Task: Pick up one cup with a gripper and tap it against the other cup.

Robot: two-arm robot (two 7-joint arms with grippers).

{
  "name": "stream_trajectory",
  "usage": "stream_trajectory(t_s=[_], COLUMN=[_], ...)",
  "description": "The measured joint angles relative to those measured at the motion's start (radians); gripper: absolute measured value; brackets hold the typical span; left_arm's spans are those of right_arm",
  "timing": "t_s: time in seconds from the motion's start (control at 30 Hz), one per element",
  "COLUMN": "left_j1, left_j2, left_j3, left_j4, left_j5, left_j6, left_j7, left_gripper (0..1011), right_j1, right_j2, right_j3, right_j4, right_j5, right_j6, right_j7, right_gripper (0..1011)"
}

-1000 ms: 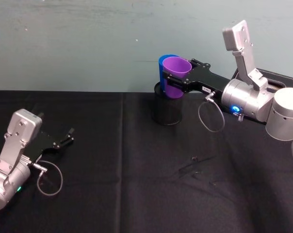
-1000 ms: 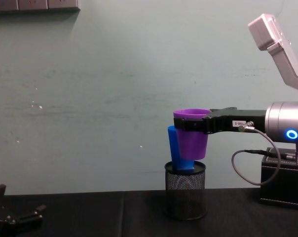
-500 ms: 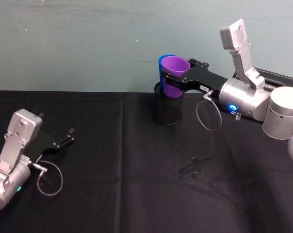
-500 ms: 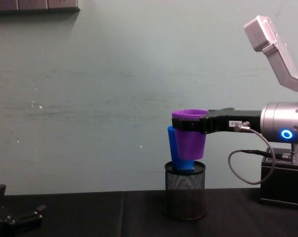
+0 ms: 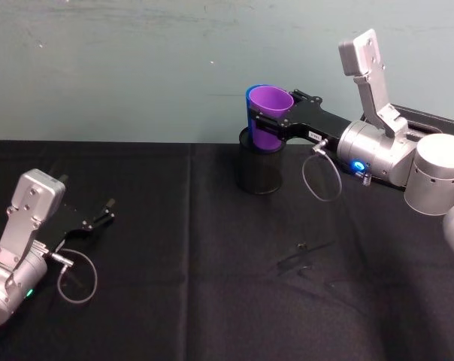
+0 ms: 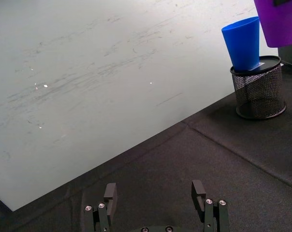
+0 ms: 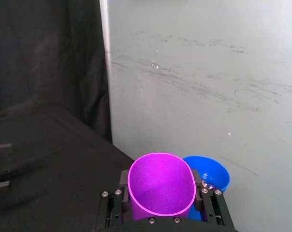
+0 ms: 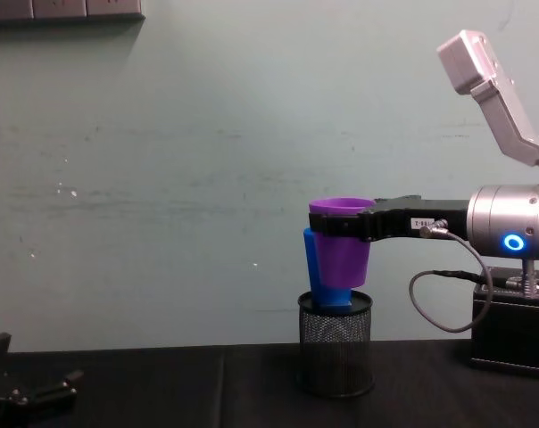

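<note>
Tabletop (image 5: pixel 212 248): black cloth, pale wall (image 5: pixel 137 68) behind.
Right end effector (image 5: pixel 273 109): pinching the purple cup (image 8: pixel 343 263) near its rim, aloft above the holder (image 6: pixel 258 92).
Blue cup (image 6: pixel 242 43): upright on the holder, just left of purple.
Change: purple has crept left this past second, so the tap looks imminent.
Views: chest overlaps both cups; left wrist sets them side by side, touching or just apart, can't tell.
Left end effector (image 6: pixel 154 189): spread, idle, low at left.
</note>
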Motion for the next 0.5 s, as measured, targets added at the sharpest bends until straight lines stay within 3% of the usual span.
stream_trajectory(t_s=[0.5], left_j1=[0.000], left_j2=[0.000], left_j3=[0.000], left_j4=[0.000], left_j5=[0.000], left_j6=[0.000], left_j7=[0.000], left_gripper=[1011], right_j1=[0.000], right_j2=[0.002], right_j3=[0.000], right_j4=[-0.004], right_j5=[0.000], right_j6=[0.000], right_j7=[-0.001], right_gripper=[724])
